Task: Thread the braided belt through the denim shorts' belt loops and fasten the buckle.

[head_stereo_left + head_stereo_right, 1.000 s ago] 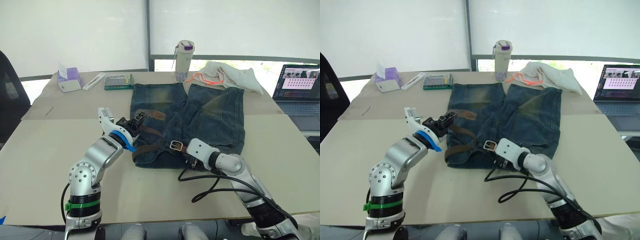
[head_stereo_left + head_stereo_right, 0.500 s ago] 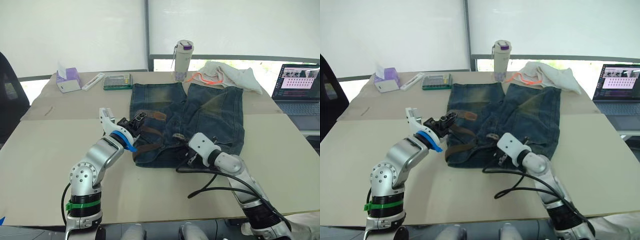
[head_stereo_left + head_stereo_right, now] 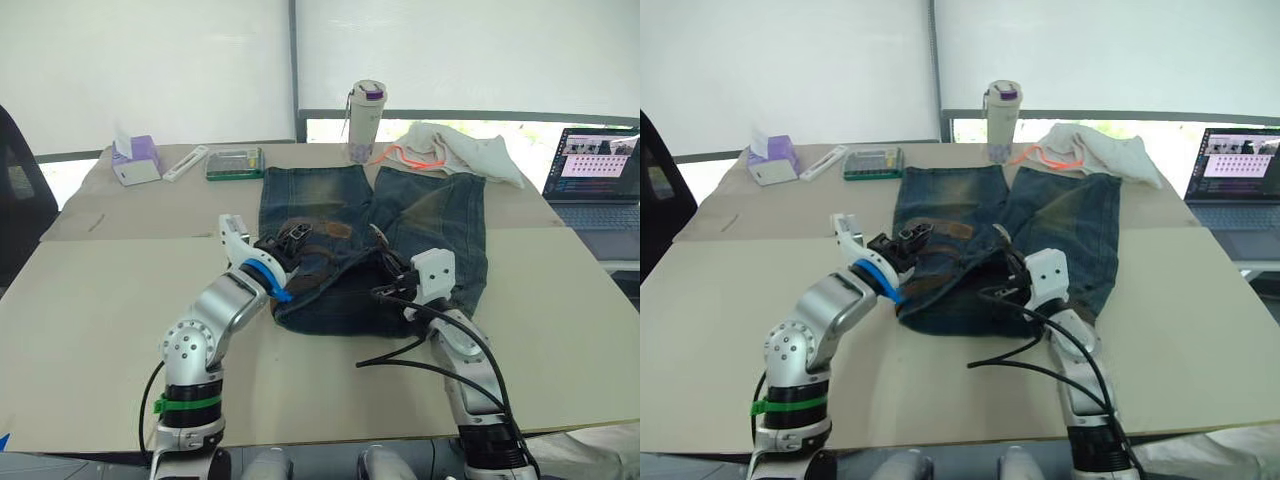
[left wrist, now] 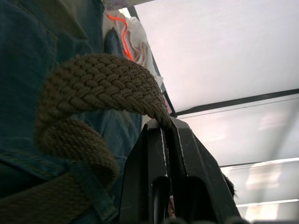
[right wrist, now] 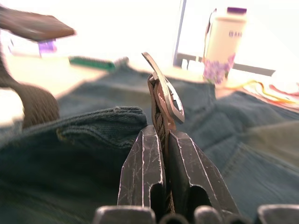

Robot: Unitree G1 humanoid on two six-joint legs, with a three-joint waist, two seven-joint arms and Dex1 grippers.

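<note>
While dark blue faded denim shorts (image 3: 400,240) lie mid-worktop, waistband toward near edge, left gripper (image 3: 290,240) and right gripper (image 3: 385,262) sit over waistband. L wrist view: jaws pinched shut on dark brown braided belt (image 4: 93,81). R wrist view: jaws clamped on belt end below small silver metal buckle (image 5: 164,95).
</note>
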